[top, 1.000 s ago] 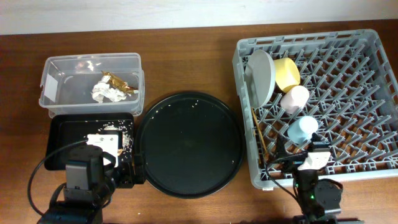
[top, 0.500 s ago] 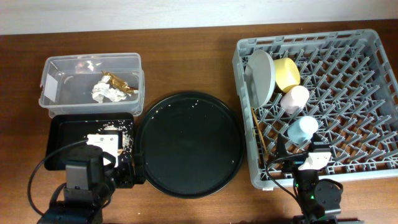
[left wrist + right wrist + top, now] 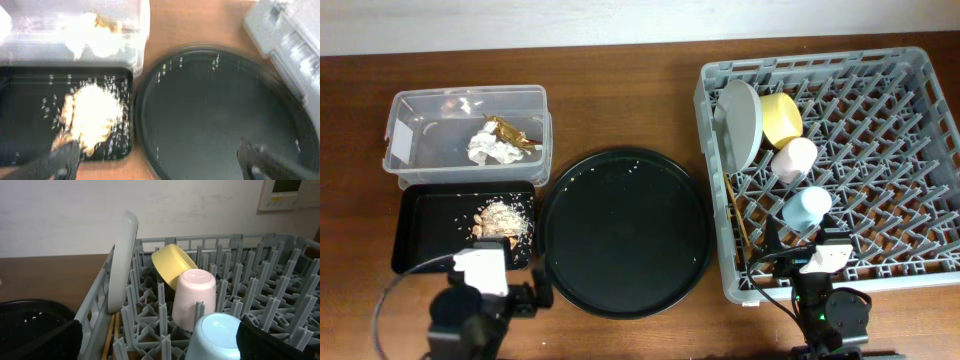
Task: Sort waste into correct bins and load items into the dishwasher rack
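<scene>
Brownish food scraps with rice [image 3: 500, 220] lie in the shallow black tray [image 3: 420, 225], also seen in the left wrist view [image 3: 92, 117]. The clear tub [image 3: 410, 110] holds crumpled white paper [image 3: 485, 150] and a gold foil wrapper [image 3: 510, 133]. The grey rack [image 3: 920, 60] holds the plate [image 3: 742, 120], yellow bowl [image 3: 780, 118], pink cup [image 3: 793, 158], blue cup [image 3: 807, 208] and chopsticks [image 3: 740, 215]. My left gripper [image 3: 160, 167] is open and empty, raised at the front between the two black trays. My right gripper [image 3: 165, 347] is open and empty at the rack's front, just in front of the blue cup [image 3: 217, 335].
A large round black tray [image 3: 623, 232] with a few rice grains sits in the middle, between the bins and the rack. The clear tub stands directly behind the black tray. Both arm bases are at the table's front edge.
My left arm has drawn back toward the front edge, uncovering the food scraps in the black tray. The right arm has not moved.
</scene>
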Action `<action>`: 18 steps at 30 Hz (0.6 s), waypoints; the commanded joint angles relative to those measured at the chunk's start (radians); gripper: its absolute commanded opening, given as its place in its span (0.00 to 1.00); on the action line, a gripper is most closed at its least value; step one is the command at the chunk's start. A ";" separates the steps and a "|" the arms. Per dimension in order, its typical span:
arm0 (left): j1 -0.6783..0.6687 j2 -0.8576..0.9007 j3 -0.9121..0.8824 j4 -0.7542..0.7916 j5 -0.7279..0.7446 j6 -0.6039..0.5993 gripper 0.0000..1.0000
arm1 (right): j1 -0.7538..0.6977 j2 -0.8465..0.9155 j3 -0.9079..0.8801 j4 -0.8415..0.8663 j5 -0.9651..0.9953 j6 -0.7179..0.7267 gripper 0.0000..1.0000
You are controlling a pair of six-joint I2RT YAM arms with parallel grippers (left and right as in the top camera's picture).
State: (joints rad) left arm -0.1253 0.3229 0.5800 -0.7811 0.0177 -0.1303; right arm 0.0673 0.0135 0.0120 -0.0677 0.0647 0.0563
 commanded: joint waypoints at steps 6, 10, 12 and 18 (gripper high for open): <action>-0.003 -0.293 -0.522 0.701 -0.006 0.080 0.99 | 0.005 -0.009 -0.006 -0.006 0.019 0.003 0.99; 0.006 -0.319 -0.571 0.745 0.048 0.208 0.99 | 0.005 -0.009 -0.006 -0.006 0.019 0.003 0.99; 0.006 -0.318 -0.571 0.703 0.058 0.218 0.99 | 0.005 -0.009 -0.006 -0.006 0.019 0.003 0.99; 0.006 -0.318 -0.571 0.705 0.057 0.218 0.99 | 0.005 -0.009 -0.006 -0.006 0.019 0.003 0.99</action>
State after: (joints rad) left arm -0.1238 0.0147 0.0174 -0.0784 0.0563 0.0647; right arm 0.0673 0.0139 0.0120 -0.0689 0.0650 0.0559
